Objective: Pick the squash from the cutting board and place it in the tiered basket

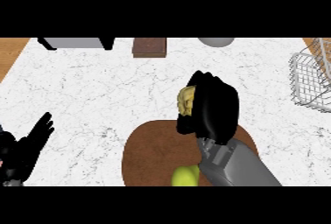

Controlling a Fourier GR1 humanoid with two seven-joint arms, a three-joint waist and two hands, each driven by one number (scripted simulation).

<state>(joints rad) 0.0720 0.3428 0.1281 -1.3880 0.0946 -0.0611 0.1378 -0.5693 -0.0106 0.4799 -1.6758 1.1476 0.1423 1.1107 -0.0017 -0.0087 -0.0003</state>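
White marble-patterned stone forms the counter, on which a round brown cutting board lies near the lower edge of the head view. The right hand is positioned above the far rim of the board, its black fingers curled round the pale yellow squash, of which only a lumpy portion shows at the hand's left side. The squash is thus held in the hand, over the counter just beyond the board, and well apart from the white wire tiered basket at the right edge. A yellow-green fruit sits on the near part of the board, beside the grey right forearm. The left hand rests at the lower left edge, fingers straight and pointing up, holding nothing. Along the far edge stand a brown block, a grey rounded object and a grey-and-black appliance.
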